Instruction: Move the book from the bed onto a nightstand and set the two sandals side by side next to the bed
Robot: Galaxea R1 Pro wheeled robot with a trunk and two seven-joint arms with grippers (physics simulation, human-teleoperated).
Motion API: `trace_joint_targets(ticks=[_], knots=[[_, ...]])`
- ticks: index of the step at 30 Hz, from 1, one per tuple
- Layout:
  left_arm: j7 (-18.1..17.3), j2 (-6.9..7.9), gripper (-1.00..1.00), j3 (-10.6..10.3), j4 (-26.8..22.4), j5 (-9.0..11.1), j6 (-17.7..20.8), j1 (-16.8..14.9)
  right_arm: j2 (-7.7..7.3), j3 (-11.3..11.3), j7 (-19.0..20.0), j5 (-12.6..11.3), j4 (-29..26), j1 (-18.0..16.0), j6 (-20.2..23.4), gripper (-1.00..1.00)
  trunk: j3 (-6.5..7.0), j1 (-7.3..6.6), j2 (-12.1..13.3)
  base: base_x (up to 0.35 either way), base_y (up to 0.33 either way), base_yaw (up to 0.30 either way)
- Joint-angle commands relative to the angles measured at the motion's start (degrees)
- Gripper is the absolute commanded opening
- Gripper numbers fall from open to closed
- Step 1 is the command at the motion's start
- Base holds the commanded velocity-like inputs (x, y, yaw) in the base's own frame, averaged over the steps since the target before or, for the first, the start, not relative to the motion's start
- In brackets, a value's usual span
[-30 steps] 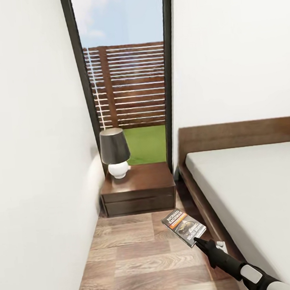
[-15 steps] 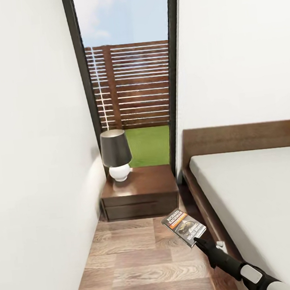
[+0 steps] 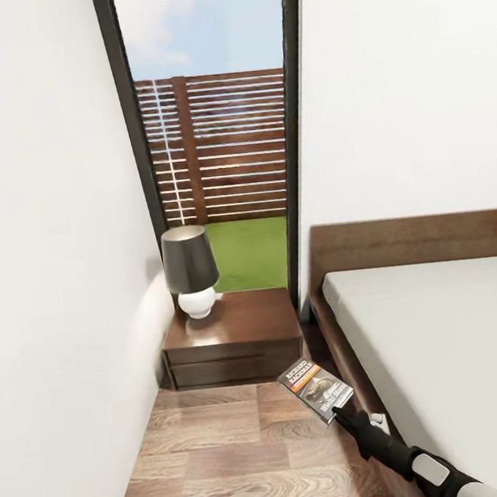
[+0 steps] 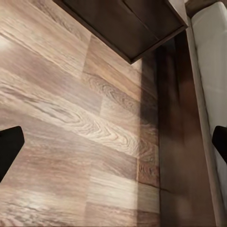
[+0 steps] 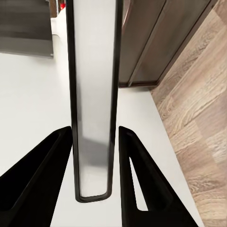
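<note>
Book point(image 3: 315, 390) is riding clamped in your right gripper point(image 3: 342, 413) while the nightstand point(image 3: 234, 339) is drawing nearer, its front edge almost reachable.

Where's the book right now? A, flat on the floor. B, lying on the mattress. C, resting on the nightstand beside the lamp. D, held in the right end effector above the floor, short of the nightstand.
D: the book sits clamped in the right end effector, over the wood floor, short of the nightstand.
</note>
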Motion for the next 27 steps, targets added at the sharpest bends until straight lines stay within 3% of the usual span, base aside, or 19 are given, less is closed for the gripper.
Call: trace_joint_targets(ticks=[1,27], knots=[[-0.2,0.03,1.00,-0.2,0.1,0.3,-0.3,-0.1,0.00,-0.7,0.1,0.0,0.0,0.0,0.6,-1.00,-0.06,0.01,0.0,0.185,-0.122,0.000],[-0.2,0.03,1.00,-0.2,0.1,0.3,-0.3,0.0,0.00,-0.7,0.1,0.0,0.0,0.0,0.5,-1.00,-0.06,0.01,0.0,0.185,-0.021,0.000]])
